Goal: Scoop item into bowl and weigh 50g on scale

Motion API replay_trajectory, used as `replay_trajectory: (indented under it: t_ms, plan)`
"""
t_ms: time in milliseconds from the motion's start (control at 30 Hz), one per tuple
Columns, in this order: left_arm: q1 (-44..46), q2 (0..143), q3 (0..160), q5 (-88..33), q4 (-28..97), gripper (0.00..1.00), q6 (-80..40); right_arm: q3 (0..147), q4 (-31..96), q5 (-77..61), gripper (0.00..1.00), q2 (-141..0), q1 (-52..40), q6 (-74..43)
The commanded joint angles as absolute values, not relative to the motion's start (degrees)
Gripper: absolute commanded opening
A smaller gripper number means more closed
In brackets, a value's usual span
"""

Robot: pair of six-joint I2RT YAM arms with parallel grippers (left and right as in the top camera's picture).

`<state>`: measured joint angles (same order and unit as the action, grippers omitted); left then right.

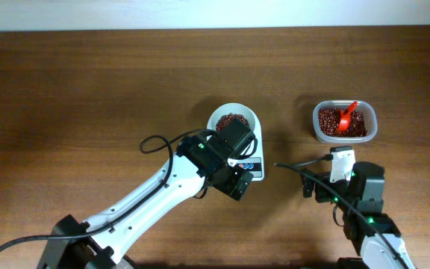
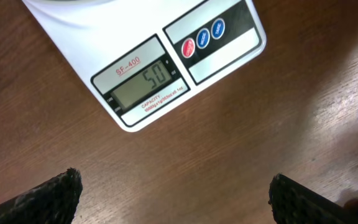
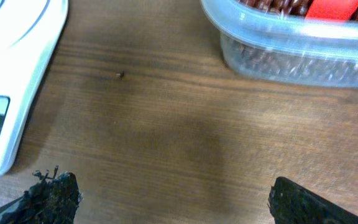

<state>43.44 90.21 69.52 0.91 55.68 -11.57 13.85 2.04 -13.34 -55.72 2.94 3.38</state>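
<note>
Reading fifty on the scale, beans heaped in the bowl on top; both arms' jaws wide and empty, so weighing looks done and next is simply backing away

One round white bowl at centre; one white square digital scale; one clear plastic tub at upper right; one red plastic scoop; small reddish-brown beans beyond counting; two black-and-white robot arms.

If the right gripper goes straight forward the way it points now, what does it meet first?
Probably the bare wooden table, short of the clear rounded plastic tub holding reddish-brown beans; depth is unclear.
</note>
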Motion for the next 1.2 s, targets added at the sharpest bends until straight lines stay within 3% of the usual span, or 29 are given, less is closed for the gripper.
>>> replay_trajectory:
  t_ms: [0, 567, 1000, 1167]
  plan:
    - [43.62, 89.45, 69.34, 1.30, 55.59, 0.99, -11.03, 10.59, 1.23, -15.07, 0.99, -52.07, 2.63, 2.46]
    - [43.62, 89.45, 69.34, 1.30, 55.57, 0.99, -11.03, 0.32, -1.26, -15.00, 0.99, -38.33, 2.63, 2.31]
    - [43.62, 89.45, 69.34, 1.30, 55.59, 0.99, -11.03, 0.32, 3.42, -13.21, 0.99, -4.01, 2.63, 2.35]
    - [43.62, 89.45, 69.34, 1.30, 55.57, 0.99, -11.03, 0.32, 3.70, -9.52, 0.99, -0.19, 2.63, 2.74]
